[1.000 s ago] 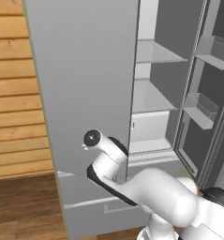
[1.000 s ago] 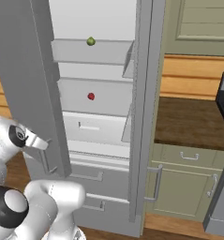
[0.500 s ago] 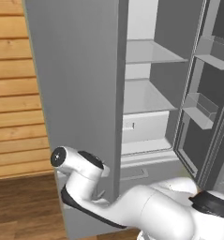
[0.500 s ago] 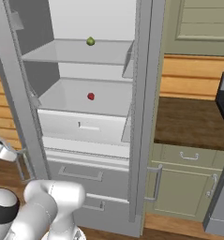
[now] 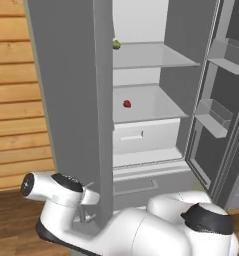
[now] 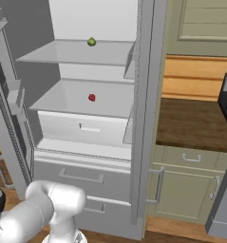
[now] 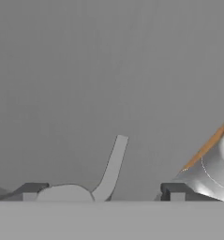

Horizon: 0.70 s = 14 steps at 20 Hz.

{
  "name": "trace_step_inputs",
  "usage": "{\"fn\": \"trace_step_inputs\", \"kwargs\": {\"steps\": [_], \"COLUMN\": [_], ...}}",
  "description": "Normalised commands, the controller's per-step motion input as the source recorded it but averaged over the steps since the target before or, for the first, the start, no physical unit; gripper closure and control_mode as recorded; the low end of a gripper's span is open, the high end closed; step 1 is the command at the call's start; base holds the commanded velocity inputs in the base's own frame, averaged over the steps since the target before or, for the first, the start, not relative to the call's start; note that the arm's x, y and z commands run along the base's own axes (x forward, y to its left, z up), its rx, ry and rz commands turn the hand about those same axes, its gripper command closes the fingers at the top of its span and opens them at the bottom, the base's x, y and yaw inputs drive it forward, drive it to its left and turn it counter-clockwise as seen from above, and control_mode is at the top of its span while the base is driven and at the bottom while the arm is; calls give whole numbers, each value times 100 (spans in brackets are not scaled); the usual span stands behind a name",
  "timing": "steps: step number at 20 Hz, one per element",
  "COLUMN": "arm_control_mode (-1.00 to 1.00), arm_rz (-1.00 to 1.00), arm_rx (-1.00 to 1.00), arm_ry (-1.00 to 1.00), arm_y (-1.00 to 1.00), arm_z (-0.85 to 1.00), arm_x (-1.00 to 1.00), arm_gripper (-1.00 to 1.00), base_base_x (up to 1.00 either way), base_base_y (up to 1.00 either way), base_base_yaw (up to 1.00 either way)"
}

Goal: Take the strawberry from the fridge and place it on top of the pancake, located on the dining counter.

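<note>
Now, there's our strawberry (image 5: 127, 104), a tiny red berry sitting alone on the lower glass shelf (image 5: 156, 102) inside the fridge (image 5: 71, 85), roughly mid-shelf and apart from both walls. From the other side we see it again (image 6: 91, 97), on the shelf just above the white drawer (image 6: 86, 128). One shelf up sits a small green fruit (image 6: 91, 42) near the back edge; that's not ours.

We judge this berry as very light, soft and easy to bruise, and round enough to roll if nudged. We'd come at it with the fingers on either side of its widest part, close gently, and squeeze only enough to lift it.

Moving outward, the left door (image 5: 76, 100) stands open edge-on to us, and the right door (image 5: 221, 100) is swung wide with its bins showing. Our gripper (image 7: 104, 192) sits low by the left door's handle (image 7: 112, 164); the hand camera shows the two finger tips set wide apart with the bar between them, not visibly pinched. So we read the pincer as wide and holding nothing.

The pancake and the dining counter are for later; the reach to the shelf looks like our next job.
</note>
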Motion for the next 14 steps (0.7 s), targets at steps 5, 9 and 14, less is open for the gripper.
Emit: {"fn": "trace_step_inputs", "kwargs": {"steps": [5,9,14], "arm_control_mode": [-100,-100,-100], "arm_rz": [0,-5,-1], "arm_rx": [-6,-1,5], "arm_ry": [1,8,0], "arm_y": [13,47,15], "arm_z": [84,66,72], "arm_x": [-55,-35,-35], "arm_gripper": [-100,-100,-100], "base_base_x": [0,0,0], "base_base_y": [0,0,0], "base_base_yaw": [0,0,0]}}
